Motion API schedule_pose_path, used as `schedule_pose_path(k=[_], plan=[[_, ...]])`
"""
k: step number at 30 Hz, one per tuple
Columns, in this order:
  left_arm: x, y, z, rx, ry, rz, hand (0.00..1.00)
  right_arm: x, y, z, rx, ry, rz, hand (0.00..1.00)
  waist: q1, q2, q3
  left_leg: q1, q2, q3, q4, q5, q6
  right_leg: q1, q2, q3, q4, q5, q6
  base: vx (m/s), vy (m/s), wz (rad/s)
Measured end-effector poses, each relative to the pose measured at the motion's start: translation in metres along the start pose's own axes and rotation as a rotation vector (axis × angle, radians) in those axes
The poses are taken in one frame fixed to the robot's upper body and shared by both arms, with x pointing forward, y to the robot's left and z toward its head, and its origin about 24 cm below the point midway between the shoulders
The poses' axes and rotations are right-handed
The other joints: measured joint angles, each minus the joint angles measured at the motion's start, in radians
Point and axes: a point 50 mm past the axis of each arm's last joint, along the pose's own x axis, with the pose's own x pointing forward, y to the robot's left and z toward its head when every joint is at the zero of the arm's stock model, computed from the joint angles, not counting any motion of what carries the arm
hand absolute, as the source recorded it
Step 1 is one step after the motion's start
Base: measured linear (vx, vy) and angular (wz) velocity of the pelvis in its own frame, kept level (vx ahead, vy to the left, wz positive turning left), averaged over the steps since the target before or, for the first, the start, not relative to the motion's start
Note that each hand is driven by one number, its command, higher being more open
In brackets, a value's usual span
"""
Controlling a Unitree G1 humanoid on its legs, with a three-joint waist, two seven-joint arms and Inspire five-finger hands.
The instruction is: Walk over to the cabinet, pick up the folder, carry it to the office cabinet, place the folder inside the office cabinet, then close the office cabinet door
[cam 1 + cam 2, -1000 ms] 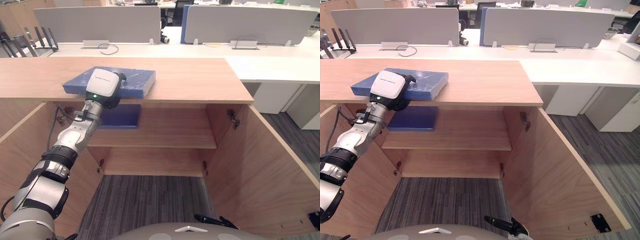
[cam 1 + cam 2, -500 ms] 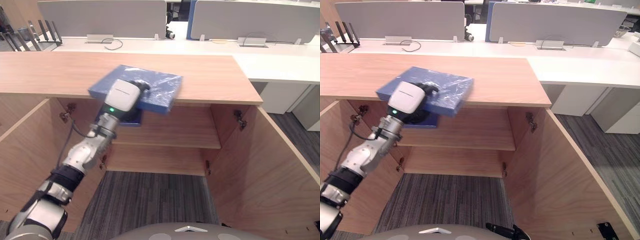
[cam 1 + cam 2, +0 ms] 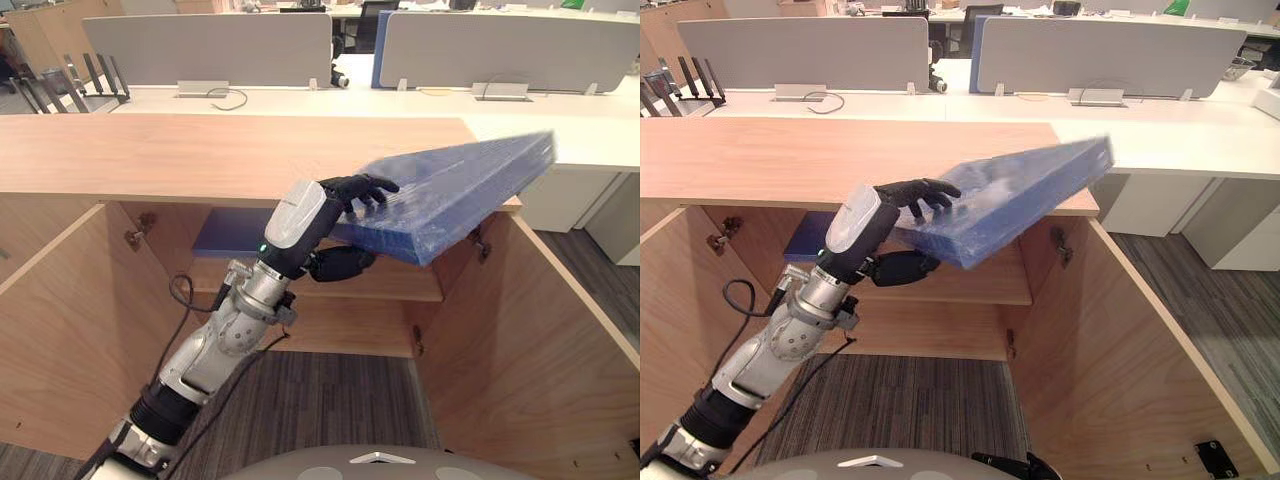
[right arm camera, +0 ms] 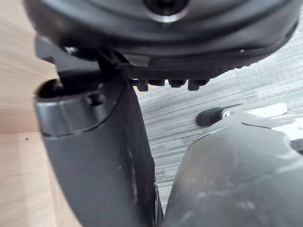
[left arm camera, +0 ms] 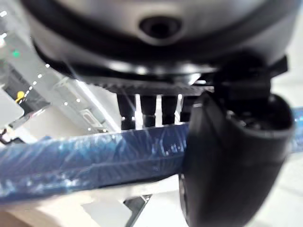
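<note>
The blue plastic-wrapped folder point(image 3: 455, 190) hangs in the air in front of the open wooden cabinet point(image 3: 180, 155). It is tilted, with its far end raised to the right above the cabinet's top edge. My left hand point(image 3: 350, 192) is shut on its near end, fingers on top and thumb underneath; the left wrist view shows the folder point(image 5: 85, 158) pinched by the thumb point(image 5: 232, 156). My right hand point(image 4: 94, 151) hangs low over the carpet beside the right door, open and holding nothing.
Both cabinet doors stand open, the left door point(image 3: 60, 320) and the right door point(image 3: 530, 340). A second blue folder point(image 3: 232, 232) lies on the inner shelf point(image 3: 380, 285) at the left. White desks with grey screens point(image 3: 210, 45) stand behind the cabinet.
My left hand has lifted the folder off the cabinet top and swung it to the right, where it now tilts upward. The camera has shifted slightly.
</note>
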Motion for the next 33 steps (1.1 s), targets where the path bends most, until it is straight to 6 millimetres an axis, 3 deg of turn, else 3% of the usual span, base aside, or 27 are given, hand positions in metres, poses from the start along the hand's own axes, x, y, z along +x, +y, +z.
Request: schedule_pose_path(k=[2, 5, 10, 13, 21, 28, 30, 33], plan=[[-0.016, -0.01, -0.016, -0.209, 0.153, -0.029, 0.0, 0.0, 0.001, 0.001, -0.013, 0.0, 0.004, 1.0, -0.002, -0.001, 0.001, 0.0, 0.001, 0.0, 0.0, 0.001, 0.0, -0.001, 0.0, 0.0, 0.0, 0.001, 0.002, 0.0, 0.0, 0.0], [-0.047, -0.03, -0.044, -0.378, 0.412, -0.086, 0.0, 0.001, 0.002, 0.003, -0.023, -0.003, 0.009, 1.0, -0.003, 0.001, 0.004, -0.001, 0.002, 0.001, 0.0, 0.001, 0.0, -0.002, 0.001, 0.0, 0.0, 0.003, 0.006, 0.0, 0.0, 0.0], [-0.083, -0.038, -0.059, -0.584, 0.636, -0.007, 0.0, 0.001, 0.007, 0.001, -0.03, 0.003, 0.022, 1.0, 0.005, -0.021, 0.021, -0.007, 0.006, 0.002, 0.001, 0.001, 0.0, -0.008, 0.004, -0.001, 0.012, 0.005, 0.01, 0.0, 0.0, 0.0], [-0.086, -0.039, -0.059, -0.642, 0.651, 0.029, 0.0, 0.0, 0.007, -0.002, -0.045, 0.011, 0.025, 1.0, 0.023, -0.02, 0.021, -0.005, 0.008, 0.002, 0.002, 0.001, 0.0, -0.019, 0.004, -0.001, 0.039, 0.005, 0.01, 0.0, 0.0, 0.0], [-0.086, -0.035, -0.061, -0.757, 0.657, 0.154, 0.0, 0.0, 0.008, -0.003, -0.053, 0.011, 0.031, 1.0, 0.028, -0.019, 0.018, -0.019, 0.006, -0.001, 0.019, 0.003, 0.003, -0.035, 0.0, 0.004, 0.065, -0.001, 0.019, -0.07, -0.017, 0.0], [-0.095, -0.047, -0.059, -0.906, 0.697, 0.204, 0.0, 0.0, 0.004, 0.002, -0.097, -0.001, 0.033, 1.0, 0.028, 0.004, 0.007, -0.019, 0.009, -0.006, 0.001, 0.024, -0.002, -0.049, 0.004, 0.004, 0.07, -0.011, 0.029, -0.07, -0.03, 0.01], [-0.099, -0.047, -0.059, -0.929, 0.706, 0.222, 0.0, 0.0, 0.007, 0.009, -0.137, -0.031, 0.05, 1.0, 0.031, 0.005, 0.007, -0.023, 0.009, -0.002, 0.001, 0.026, -0.001, -0.056, 0.003, 0.007, 0.069, -0.01, 0.03, -0.04, -0.002, -0.05], [-0.102, -0.041, -0.062, -0.915, 0.712, 0.253, 0.0, -0.005, 0.022, 0.043, -0.063, -0.207, 0.1, 1.0, 0.03, -0.002, 0.005, -0.056, 0.009, 0.003, 0.002, 0.033, -0.001, -0.092, 0.004, 0.018, 0.069, -0.002, 0.034, -0.03, -0.001, -0.08]])
